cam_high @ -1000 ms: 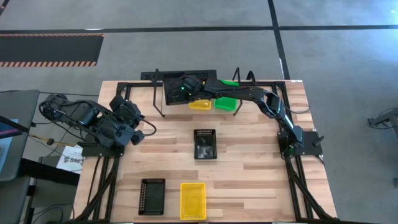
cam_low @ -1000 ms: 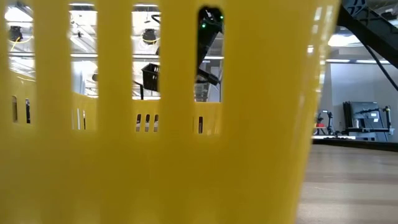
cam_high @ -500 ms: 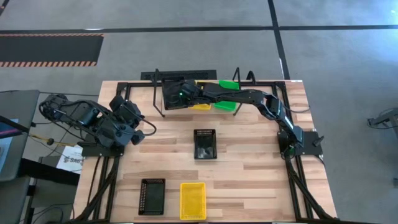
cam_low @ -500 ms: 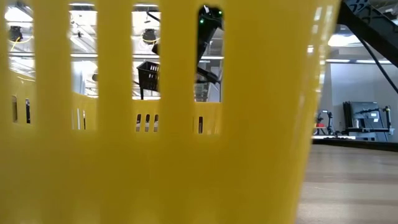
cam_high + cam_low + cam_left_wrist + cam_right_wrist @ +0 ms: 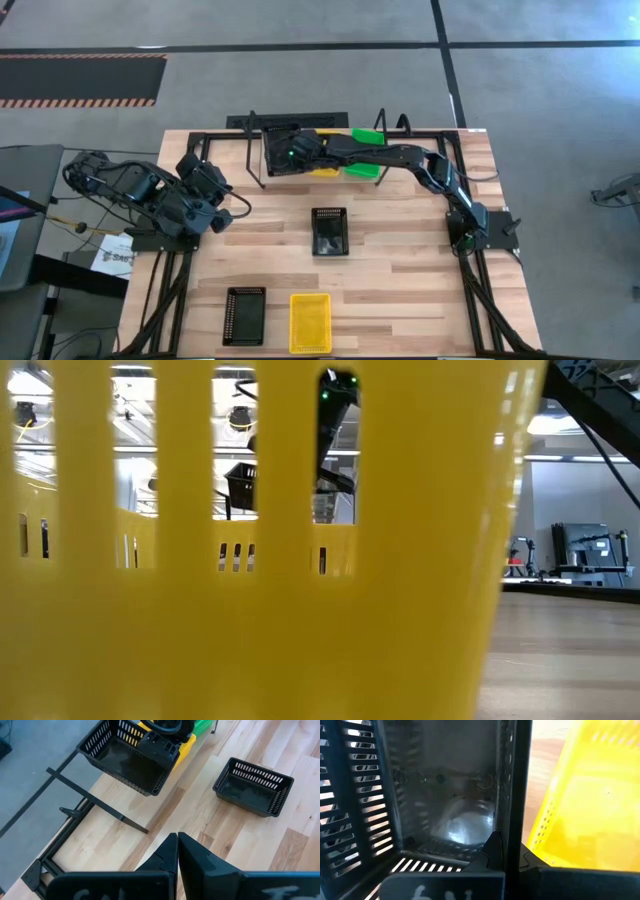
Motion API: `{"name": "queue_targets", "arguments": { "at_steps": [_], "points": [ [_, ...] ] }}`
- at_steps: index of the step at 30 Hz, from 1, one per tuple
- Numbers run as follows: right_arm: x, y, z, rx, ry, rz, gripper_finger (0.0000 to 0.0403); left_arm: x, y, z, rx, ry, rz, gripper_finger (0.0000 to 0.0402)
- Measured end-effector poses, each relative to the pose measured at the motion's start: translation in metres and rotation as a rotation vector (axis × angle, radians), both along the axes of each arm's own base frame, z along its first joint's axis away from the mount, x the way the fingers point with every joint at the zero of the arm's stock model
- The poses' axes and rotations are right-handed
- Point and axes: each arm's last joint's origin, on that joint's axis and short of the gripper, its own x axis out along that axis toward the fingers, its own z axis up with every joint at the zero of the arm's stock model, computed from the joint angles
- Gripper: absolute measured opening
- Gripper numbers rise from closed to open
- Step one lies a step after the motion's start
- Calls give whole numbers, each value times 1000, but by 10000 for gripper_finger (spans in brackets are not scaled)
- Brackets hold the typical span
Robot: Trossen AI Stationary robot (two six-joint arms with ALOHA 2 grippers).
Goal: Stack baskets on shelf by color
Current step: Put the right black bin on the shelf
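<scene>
Right now your left gripper point(image 5: 177, 851) is waiting at the left side of the pale wood surface point(image 5: 400, 270), its jaws pressed together on nothing. Near the front edge you are seeing a black perforated plastic basket point(image 5: 245, 315) lying just beside a yellow perforated plastic basket point(image 5: 310, 322), which is filling most of the low view. Another black basket of the same kind point(image 5: 329, 231) is sitting alone mid-surface. At the back, your right gripper point(image 5: 498, 851) is reaching over the left part of the low black wire-frame shelf point(image 5: 256, 160), jaws clamped on the wall of a third black perforated basket point(image 5: 127, 757) and holding it above the shelf. Just right of it, a yellow basket point(image 5: 324, 171) and a bright green basket point(image 5: 364, 168) are resting on the shelf, partly hidden under the arm.
</scene>
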Motion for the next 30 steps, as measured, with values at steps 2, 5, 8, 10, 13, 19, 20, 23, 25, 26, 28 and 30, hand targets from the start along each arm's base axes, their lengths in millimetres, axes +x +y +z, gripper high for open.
{"name": "queue_targets", "arguments": {
  "at_steps": [2, 5, 8, 10, 13, 19, 20, 23, 25, 26, 28, 30],
  "points": [
    [0, 0, 0, -1, 0, -1, 0, 0, 0, 0, 0, 0, 0, 0],
    [0, 0, 0, 0, 0, 0, 0, 0, 0, 0, 0, 0, 0, 0],
    [1, 5, 0, -1, -3, 10, 0, 0, 0, 0, 0, 0, 0, 0],
    [3, 7, 0, -4, -9, 14, 0, 0, 0, 0, 0, 0, 0, 0],
    [3, 11, 0, -5, -9, 20, 0, 0, 0, 0, 0, -1, 1, 0],
    [4, 14, 1, -27, -4, 11, 0, 0, 0, 0, 0, 0, 1, 0],
    [4, 14, 1, -26, -4, 11, 0, 0, 0, 0, -1, -1, 1, 0],
    [4, 14, -2, -26, -4, 11, 0, 0, 0, 0, -6, -6, 9, 0],
    [4, 14, -7, -22, 1, 8, 0, 0, 0, 0, -6, -6, 9, 0],
    [5, 14, -10, -19, -3, 7, 0, 0, 0, 0, -6, -6, 9, 0],
    [6, 14, -16, -13, -15, 11, 0, 0, 0, 0, -6, -6, 9, 0],
    [7, 14, -20, -8, -23, 14, 0, 0, 0, 0, -6, -6, 9, 0]
  ]
}}
